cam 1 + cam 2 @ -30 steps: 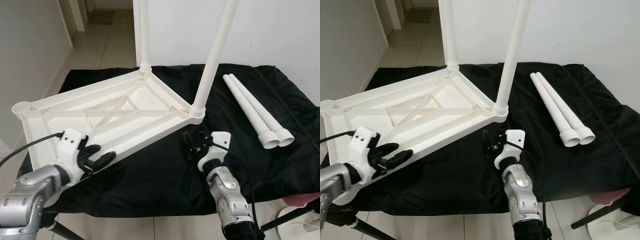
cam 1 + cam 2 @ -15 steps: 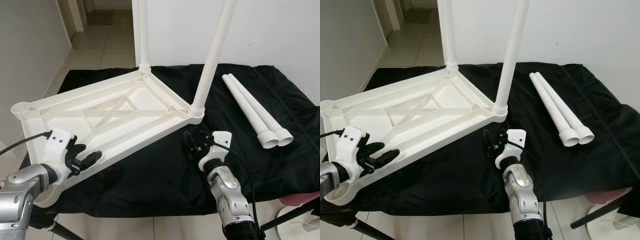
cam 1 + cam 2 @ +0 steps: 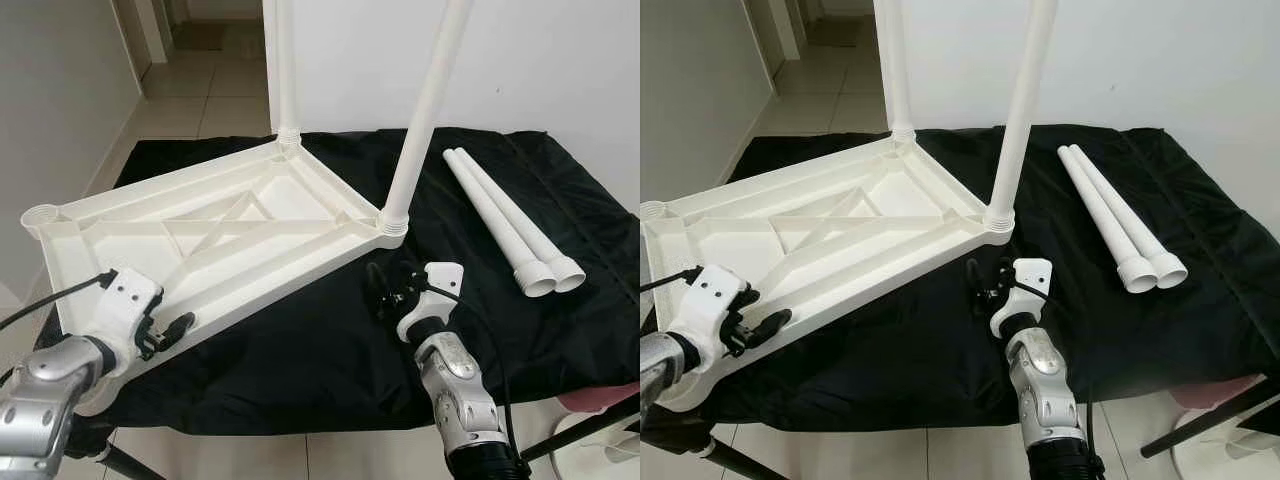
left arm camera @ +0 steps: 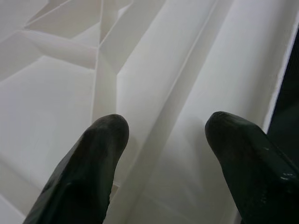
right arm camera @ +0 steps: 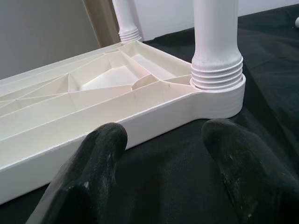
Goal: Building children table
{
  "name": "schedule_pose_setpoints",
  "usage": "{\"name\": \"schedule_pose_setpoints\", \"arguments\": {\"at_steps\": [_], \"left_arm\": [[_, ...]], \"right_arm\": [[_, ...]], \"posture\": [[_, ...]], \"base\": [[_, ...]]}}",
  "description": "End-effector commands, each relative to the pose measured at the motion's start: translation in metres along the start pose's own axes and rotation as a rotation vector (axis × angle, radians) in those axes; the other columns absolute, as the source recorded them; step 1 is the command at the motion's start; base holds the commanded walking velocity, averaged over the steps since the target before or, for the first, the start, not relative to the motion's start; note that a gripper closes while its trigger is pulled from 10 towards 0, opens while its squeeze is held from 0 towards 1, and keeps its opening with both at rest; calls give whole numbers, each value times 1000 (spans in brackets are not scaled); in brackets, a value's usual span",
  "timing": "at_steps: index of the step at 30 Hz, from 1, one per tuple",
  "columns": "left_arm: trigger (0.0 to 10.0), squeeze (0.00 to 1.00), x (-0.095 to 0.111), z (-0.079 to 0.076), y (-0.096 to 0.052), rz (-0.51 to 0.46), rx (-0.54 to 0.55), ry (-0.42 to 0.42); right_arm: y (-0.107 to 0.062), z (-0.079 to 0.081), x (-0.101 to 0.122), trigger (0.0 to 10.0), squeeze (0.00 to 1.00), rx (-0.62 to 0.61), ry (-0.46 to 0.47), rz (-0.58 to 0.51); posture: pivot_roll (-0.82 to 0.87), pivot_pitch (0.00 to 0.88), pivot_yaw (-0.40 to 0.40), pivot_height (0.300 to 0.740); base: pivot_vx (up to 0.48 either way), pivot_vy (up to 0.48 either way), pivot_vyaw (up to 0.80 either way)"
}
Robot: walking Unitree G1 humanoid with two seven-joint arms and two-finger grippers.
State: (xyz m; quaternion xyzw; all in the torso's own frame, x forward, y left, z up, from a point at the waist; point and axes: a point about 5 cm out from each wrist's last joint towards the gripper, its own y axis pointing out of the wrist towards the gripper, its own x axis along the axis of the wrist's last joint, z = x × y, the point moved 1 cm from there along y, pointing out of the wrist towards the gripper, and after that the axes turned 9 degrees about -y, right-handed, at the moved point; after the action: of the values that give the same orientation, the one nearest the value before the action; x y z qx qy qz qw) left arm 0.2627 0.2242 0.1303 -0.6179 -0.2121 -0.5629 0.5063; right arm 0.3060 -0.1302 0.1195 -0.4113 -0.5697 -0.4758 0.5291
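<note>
1. Left eye view, item one: white plastic tabletop [image 3: 230, 235], lying upside down on a black cloth [image 3: 330, 350] that drapes a stand. Underside faces up, showing a raised rim and diagonal stiffening ribs that divide it into triangular pockets.
2. Two white tubular legs stand upright in the tabletop's corner sockets: far leg [image 3: 286, 70] at the back corner, near leg [image 3: 425, 110] at the corner closest to the right gripper. Each has a ribbed collar at its base.
3. An empty round socket [image 3: 42, 215] shows at the tabletop's left corner, which overhangs the cloth.
4. Two loose legs [image 3: 510, 225], white, lie side by side and touching on the cloth to the right, well apart from the tabletop, flared ends toward the robot.
5. Left gripper [image 3: 165, 330]: silver forearm enters from the lower left, white wrist block raised; black fingers [image 4: 91, 163] spread apart over the tabletop's near rim, holding nothing. Whether they touch the plastic cannot be told.
6. Right gripper [image 3: 385, 290]: forearm rises from the bottom edge, fingers pointing toward the near leg's corner, just short of it over the cloth. Right wrist view shows its fingers [image 5: 93, 172] spread and empty.
7. Surroundings: white wall [image 3: 560, 60] behind, tiled floor [image 3: 215, 90] at upper left.
</note>
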Motion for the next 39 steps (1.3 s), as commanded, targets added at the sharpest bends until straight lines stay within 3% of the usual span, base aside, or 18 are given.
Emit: {"name": "schedule_pose_setpoints", "arguments": {"at_steps": [1,6,10,21,29,35,39], "left_arm": [[10000,0,-15,-11,3,66,-47,-17],[10000,0,-15,-37,7,49,-125,-42],[10000,0,-16,-42,9,44,-143,-60],[10000,0,-11,-101,33,-2,-301,-144],[10000,0,1,-121,45,-37,-362,-139],[10000,0,9,-128,51,-66,-380,-120],[10000,0,19,-137,59,-101,-412,-61]], "right_arm": [[0,2,-1,10000,0,11,-4,4],[0,3,-2,10000,0,11,-2,5],[1,4,-2,10000,0,13,-1,5],[1,7,-4,10000,0,13,5,6],[2,4,-7,10000,0,-25,-8,21],[5,-4,-6,10000,0,-106,-46,17],[15,-16,-5,10000,0,-211,-70,22]], "posture": [[17,0,15,740],[23,0,17,740],[24,0,18,740],[23,0,27,740],[9,0,40,740],[11,0,40,740],[12,8,47,740]], "base": [[0,0,0],[0,0,0],[0,0,0],[0,0,0],[0,0,0],[0,0,0],[0,0,0]]}}
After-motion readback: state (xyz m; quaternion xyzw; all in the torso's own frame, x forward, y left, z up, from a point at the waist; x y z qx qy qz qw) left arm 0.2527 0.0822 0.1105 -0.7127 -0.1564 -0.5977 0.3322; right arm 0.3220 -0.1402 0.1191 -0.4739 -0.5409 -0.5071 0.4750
